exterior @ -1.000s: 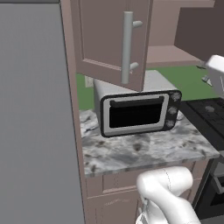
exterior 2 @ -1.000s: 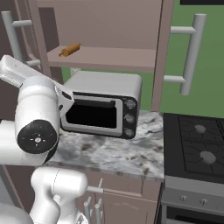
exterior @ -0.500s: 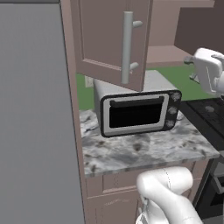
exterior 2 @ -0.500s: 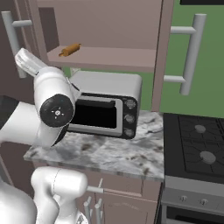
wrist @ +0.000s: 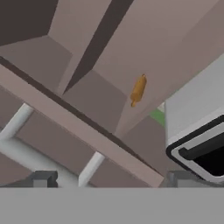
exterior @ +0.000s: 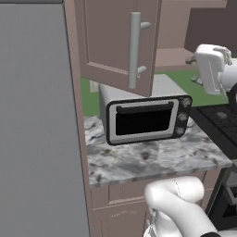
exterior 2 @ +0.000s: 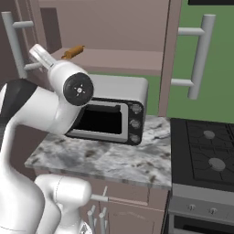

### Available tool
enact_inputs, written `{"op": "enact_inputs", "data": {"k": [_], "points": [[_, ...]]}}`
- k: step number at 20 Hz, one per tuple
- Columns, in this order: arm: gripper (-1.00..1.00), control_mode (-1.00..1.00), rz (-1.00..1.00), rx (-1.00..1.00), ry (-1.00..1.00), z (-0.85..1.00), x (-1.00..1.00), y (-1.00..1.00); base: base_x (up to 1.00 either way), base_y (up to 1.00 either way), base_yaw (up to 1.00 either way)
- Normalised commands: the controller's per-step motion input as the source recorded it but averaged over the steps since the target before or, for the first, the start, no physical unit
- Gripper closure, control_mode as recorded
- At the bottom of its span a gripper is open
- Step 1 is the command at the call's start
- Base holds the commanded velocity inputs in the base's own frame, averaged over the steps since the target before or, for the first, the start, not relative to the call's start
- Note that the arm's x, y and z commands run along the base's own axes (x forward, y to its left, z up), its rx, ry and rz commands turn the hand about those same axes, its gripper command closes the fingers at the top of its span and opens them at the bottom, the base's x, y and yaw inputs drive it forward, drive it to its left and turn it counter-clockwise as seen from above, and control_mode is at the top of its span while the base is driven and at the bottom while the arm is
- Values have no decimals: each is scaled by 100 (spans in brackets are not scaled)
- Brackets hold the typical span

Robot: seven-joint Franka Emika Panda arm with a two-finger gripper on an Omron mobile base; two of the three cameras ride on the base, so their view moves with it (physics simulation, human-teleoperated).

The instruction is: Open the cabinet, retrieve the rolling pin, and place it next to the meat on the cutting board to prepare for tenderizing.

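From the left base view I see the cabinet (exterior: 118, 41) door swung open, its grey bar handle smooth. From the right, the rolling pin (exterior 2: 73, 52) lies on the bare shelf above the boxy toaster oven (exterior 2: 112, 114). The hand view shows my gripper (wrist: 111, 179) wide open (holding nothing).

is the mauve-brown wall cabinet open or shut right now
Open. Both doors of the mauve-brown wall cabinet are swung out, exposing its shelf, where the light orange-brown wooden rolling pin lies.

rolling pin (wrist: 138, 89): on open cabinet (wrist: 100, 52) shelf | door handle (wrist: 26, 151): near | toaster oven (wrist: 199, 131): right edge
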Motion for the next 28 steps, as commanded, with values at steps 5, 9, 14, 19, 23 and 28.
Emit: {"op": "enact_inputs", "data": {"k": [5, 9, 14, 19, 23, 28], "points": [[-100, -100, 8, 3, 11, -8, 36, 4, 0, 0, 0], [-100, -100, 6, 5, 7, -14, 27, 19, 0, 0, 0], [-100, -100, 4, 5, 3, -17, 24, 23, 0, 0, 0], [-100, -100, 2, 6, 2, -14, 23, 20, 0, 0, 0], [-100, -100, 0, 3, 3, -5, 6, 34, 0, 0, 0], [-100, -100, 0, 0, 8, 0, 0, 52, 0, 0, 0]]}}
